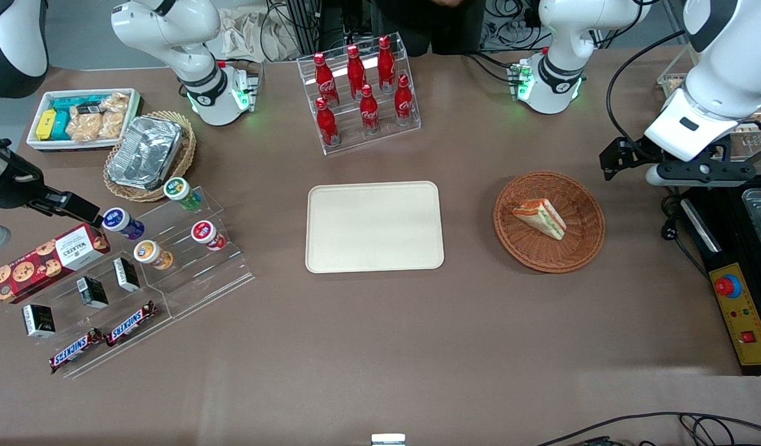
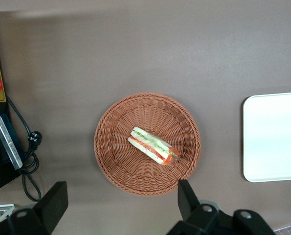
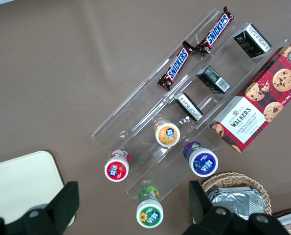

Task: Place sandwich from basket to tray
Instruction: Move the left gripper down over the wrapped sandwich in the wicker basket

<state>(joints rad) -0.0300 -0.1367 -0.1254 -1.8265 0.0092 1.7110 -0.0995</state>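
Left wrist view is showing the spread tool (image 2: 121,208) hovering above the round reddish-brown wicker basket (image 2: 111,161), whose soft triangular white-bread sandwich (image 2: 152,145) probably needs gentle pinching across its flat bread faces.

The tray (image 2: 272,137) runs off the edge of the left wrist view, leaving only one end visible. The gripper (image 2: 121,205) is cropped there too: only two dark fingers (image 2: 55,200) show, set wide apart, their bases out of frame. The sandwich (image 1: 540,217) filling shows as green and red layers.
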